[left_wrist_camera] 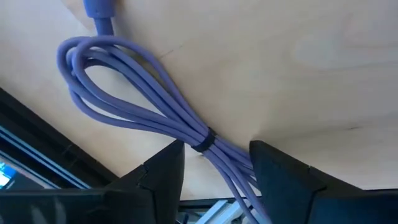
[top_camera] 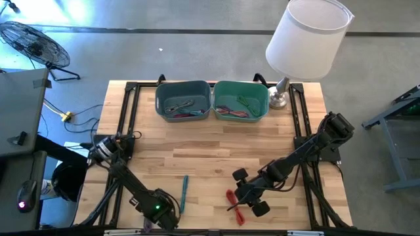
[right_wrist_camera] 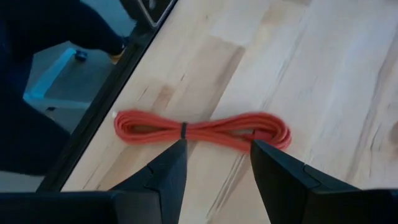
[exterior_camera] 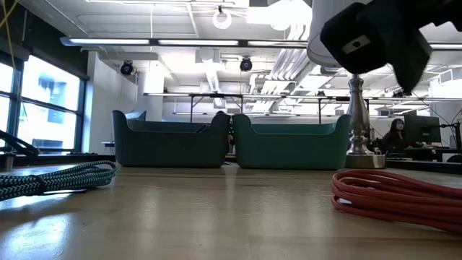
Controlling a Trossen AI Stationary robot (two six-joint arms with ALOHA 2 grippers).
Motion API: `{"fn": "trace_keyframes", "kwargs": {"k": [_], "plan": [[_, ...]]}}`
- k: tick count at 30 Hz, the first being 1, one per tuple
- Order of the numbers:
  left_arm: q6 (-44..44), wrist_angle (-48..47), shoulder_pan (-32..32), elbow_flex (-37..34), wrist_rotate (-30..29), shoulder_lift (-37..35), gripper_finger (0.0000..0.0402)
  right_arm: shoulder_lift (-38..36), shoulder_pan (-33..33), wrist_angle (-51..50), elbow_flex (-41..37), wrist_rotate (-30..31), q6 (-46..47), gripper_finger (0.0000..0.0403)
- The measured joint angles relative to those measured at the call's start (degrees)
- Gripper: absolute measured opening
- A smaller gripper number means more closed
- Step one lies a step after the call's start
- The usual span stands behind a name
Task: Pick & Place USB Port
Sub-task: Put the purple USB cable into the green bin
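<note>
A coiled red cable [right_wrist_camera: 202,132] lies flat on the table near its front edge; it also shows in the high view [top_camera: 233,204] and the low view [exterior_camera: 395,198]. My right gripper [right_wrist_camera: 217,168] is open just above it, its fingers on the cable's near side, touching nothing. A coiled purple cable [left_wrist_camera: 143,106], bound by a black tie [left_wrist_camera: 202,140], lies at the front left edge. My left gripper [left_wrist_camera: 217,177] is open, one finger on either side of the bundle just past the tie. A teal braided cable [top_camera: 184,193] lies between the two arms.
Two teal bins [top_camera: 183,99] [top_camera: 241,99] holding cables stand at the table's far edge. A white-shaded lamp [top_camera: 305,39] stands to their right. A black frame [top_camera: 131,111] runs along the table's sides. Bare wood lies mid-table. A person [exterior_camera: 395,133] sits far behind.
</note>
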Motion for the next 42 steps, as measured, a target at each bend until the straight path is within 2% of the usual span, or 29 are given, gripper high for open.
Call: {"fn": "trace_keyframes", "kwargs": {"k": [3, 7, 8, 12, 19, 23, 25, 27, 32, 34, 37, 39, 42], "plan": [[0.20, 1.19, 0.39, -0.06, 1.14, 1.09, 0.0151, 0.00, 0.67, -0.90, 0.00, 0.19, -0.11, 0.0167], [1.38, 2.42, 0.36, -0.07, 0.85, 1.19, 0.0038, 0.00, 1.76, -0.79, 0.00, 0.49, -0.83, 0.0168], [1.54, 2.43, 0.35, -0.07, 0.90, 1.19, 0.0023, 0.00, 2.09, -0.79, 0.00, 0.52, -1.20, 0.0167], [3.22, 2.49, 0.19, -0.07, 0.34, 1.25, 0.0018, 0.00, 3.27, -0.77, 0.00, 0.57, -1.33, 0.0167], [12.64, 1.08, 0.00, 0.07, -6.52, -1.67, 0.0008, 0.00, 4.14, -0.69, -0.04, 1.93, -2.73, 0.0167], [18.33, -2.80, 0.28, -0.18, -20.32, -6.62, 0.0004, 0.00, 3.87, 1.87, -0.09, 5.52, -7.41, 0.0167], [22.95, -4.06, 0.53, -0.21, -27.37, -9.86, 0.0004, 0.00, 3.86, 5.57, -0.10, 7.42, -12.90, 0.0167], [27.29, -5.95, 1.30, -0.11, -31.63, -13.00, 0.0004, 0.00, 4.25, 10.09, -0.11, 10.26, -19.13, 0.0167], [35.53, -14.93, 3.09, -0.09, -41.83, -19.74, 0.0003, 0.00, 4.04, 21.66, -0.09, 23.69, -33.62, 0.0167], [37.19, -18.07, 3.09, -0.09, -48.87, -22.37, 0.0003, -0.01, 2.91, 25.66, -0.09, 27.52, -39.05, 0.0167], [40.70, -17.21, 2.77, -0.09, -61.75, -26.54, 0.0003, -0.02, 0.61, 30.67, -0.09, 28.54, -44.20, 0.0168], [45.98, -14.21, 2.79, -0.09, -69.01, -28.76, 0.0003, -0.02, -0.83, 32.76, -0.09, 28.62, -45.34, 0.0167], [54.73, -8.46, 2.56, -0.04, -76.12, -30.45, 0.0003, -0.02, -2.36, 34.93, -0.09, 29.31, -46.82, 0.0167]]}}
